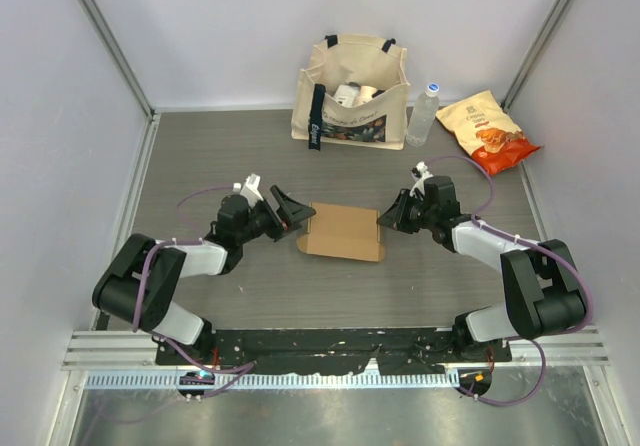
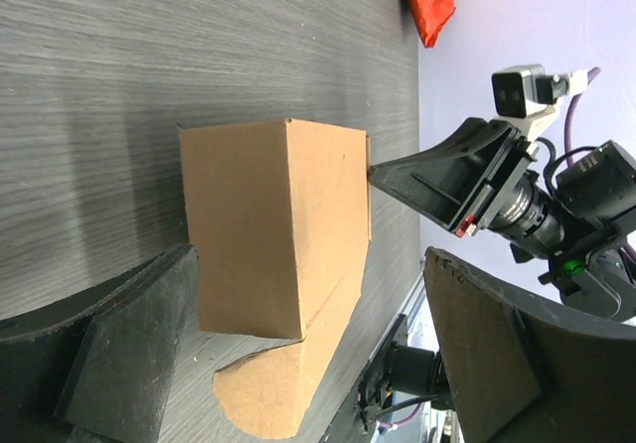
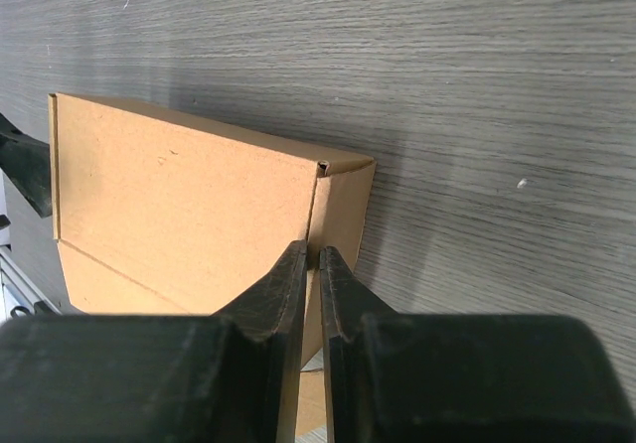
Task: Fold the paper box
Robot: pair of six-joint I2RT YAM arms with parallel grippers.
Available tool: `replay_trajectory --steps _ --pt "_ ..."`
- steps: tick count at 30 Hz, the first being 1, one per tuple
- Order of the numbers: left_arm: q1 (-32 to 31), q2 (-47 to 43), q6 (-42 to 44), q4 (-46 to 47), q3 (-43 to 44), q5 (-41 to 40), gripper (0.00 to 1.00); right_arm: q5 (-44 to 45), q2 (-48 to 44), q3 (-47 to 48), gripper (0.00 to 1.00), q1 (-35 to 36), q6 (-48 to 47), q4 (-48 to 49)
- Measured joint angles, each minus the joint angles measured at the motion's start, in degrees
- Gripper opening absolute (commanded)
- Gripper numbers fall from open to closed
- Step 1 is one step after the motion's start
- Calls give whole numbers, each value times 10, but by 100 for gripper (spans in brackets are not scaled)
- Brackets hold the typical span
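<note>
The paper box is plain brown cardboard, folded into a low oblong, lying mid-table between my arms. My left gripper is open just off its left end. In the left wrist view the box lies ahead between the spread fingers, with a rounded flap at its near end. My left gripper touches nothing. My right gripper is shut, its tips against the top edge of the box's right end. In the right wrist view my right gripper meets the corner crease.
A beige printed tote bag stands at the back centre, with a water bottle to its right. A yellow-orange snack packet lies at the back right and shows in the left wrist view. Grey walls enclose the table.
</note>
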Motion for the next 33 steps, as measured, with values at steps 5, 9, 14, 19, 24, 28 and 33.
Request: replay_trajectory --steps 5,9,14,19,24,28,33 --pt "-24 7 -1 -14 7 -14 100 0 0 0 15 0 0 1" --pt "-37 3 11 -54 11 -35 100 0 0 -1 14 -1 0 2" --pt "-52 21 15 -71 40 -35 95 0 0 -4 15 -3 0 7" --pt "-64 59 5 -60 57 -30 81 0 0 -5 15 -5 0 9" --pt "-68 70 -8 -59 57 -25 63 2 0 -7 23 -5 -2 11" --pt "-69 62 -17 -73 58 -24 51 13 -3 -7 39 1 -10 2" --pt "-60 22 -25 -128 63 -4 46 54 -43 -6 60 36 -26 -44"
